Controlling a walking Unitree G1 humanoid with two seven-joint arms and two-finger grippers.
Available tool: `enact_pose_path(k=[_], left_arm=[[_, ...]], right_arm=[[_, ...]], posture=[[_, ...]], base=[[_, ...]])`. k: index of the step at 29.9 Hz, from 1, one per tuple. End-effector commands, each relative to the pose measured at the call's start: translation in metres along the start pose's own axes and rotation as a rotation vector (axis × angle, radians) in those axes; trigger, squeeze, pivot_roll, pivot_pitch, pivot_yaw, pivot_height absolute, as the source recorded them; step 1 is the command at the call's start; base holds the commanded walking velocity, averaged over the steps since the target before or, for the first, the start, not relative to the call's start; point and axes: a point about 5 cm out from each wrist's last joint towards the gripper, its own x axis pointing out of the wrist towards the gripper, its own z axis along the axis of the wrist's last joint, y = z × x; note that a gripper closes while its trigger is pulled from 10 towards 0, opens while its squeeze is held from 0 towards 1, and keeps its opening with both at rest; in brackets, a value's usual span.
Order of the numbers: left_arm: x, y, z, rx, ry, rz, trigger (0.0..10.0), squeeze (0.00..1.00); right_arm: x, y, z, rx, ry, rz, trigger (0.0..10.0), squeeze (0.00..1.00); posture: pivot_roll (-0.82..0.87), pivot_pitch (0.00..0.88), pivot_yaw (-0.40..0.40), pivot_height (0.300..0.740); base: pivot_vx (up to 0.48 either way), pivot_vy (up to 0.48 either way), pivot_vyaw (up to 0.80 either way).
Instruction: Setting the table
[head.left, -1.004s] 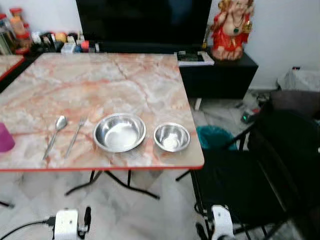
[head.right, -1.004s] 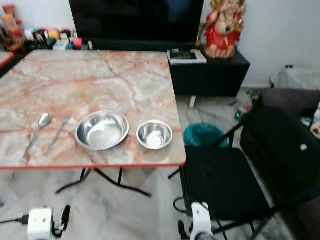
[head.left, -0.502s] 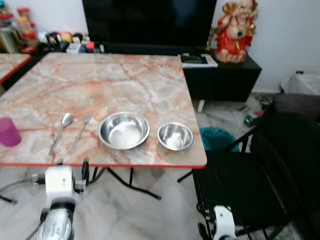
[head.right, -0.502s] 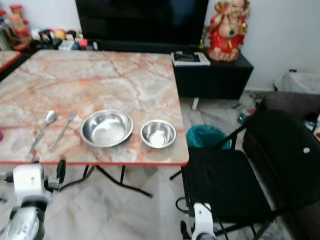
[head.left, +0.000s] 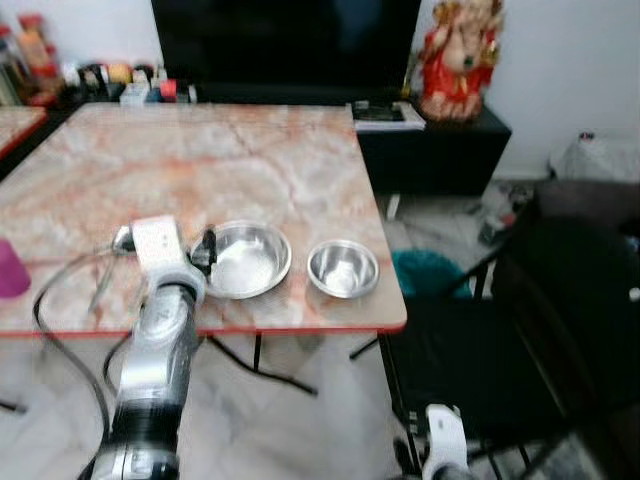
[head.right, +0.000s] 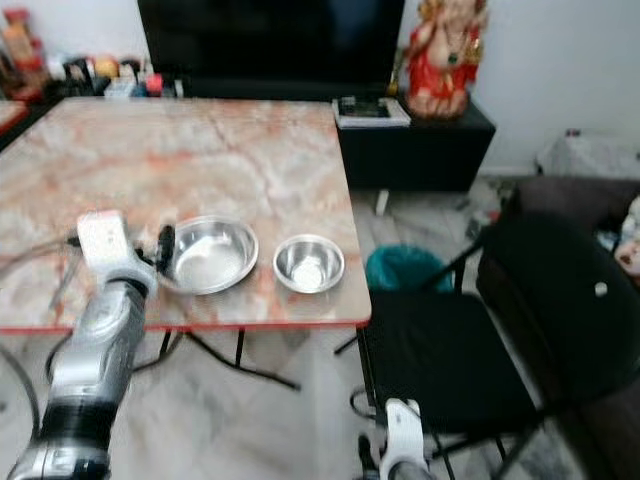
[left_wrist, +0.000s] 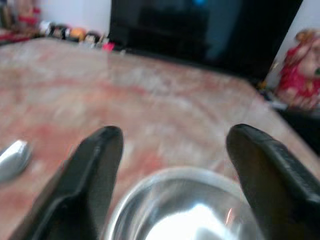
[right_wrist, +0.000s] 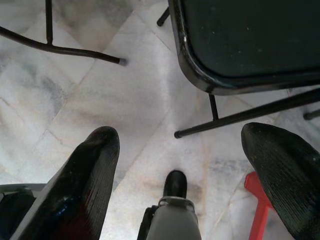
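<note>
The left pincer (head.left: 205, 250) has risen from below the marble worktop (head.left: 250, 160), fingers spread, probably targeting the large round steel bowl (head.left: 245, 260).

black chair (head.left: 500, 340) seen beside the worktop | red statue (head.left: 458, 55) set on a dark cabinet (head.left: 440, 150) | teal bin (head.left: 425, 272) on the floor | dark television (head.left: 285, 45) behind

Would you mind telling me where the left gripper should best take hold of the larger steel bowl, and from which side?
Probably the thin rim of the larger steel bowl on the near left side, one finger inside and one outside. The bowl sits upright and open, and its wall looks smooth and sloped. The left gripper is open, still above that edge; the small bowl stands apart on the right.
</note>
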Motion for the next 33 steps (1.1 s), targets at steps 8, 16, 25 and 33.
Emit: enact_pose_path(k=[8, 16, 25, 33], left_arm=[[0.031, 0.009, -0.007, -0.079, 0.264, 0.038, 10.0, 1.0], [0.036, 0.012, -0.012, -0.165, 0.376, 0.057, 10.0, 1.0], [0.035, 0.014, -0.019, -0.107, 0.447, 0.086, 10.0, 1.0], [0.033, 0.016, -0.021, -0.08, 0.46, 0.116, 10.0, 0.0]], right_arm=[[0.0, -0.003, 0.001, 0.023, -0.009, -0.014, 10.0, 0.0], [0.0, -0.003, 0.001, 0.027, -0.009, -0.014, 10.0, 0.0], [0.0, -0.003, 0.0, 0.028, -0.009, -0.014, 10.0, 0.0], [-0.001, -0.003, -0.002, 0.037, -0.006, -0.017, 10.0, 0.0]], posture=[[0.08, 0.0, -0.035, 0.74], [0.08, 0.0, -0.034, 0.74], [0.08, 0.0, -0.026, 0.74], [0.08, 0.0, -0.023, 0.74]], base=[[0.0, 0.0, 0.0], [0.0, 0.0, 0.0], [0.0, 0.0, 0.0], [0.0, 0.0, 0.0]])
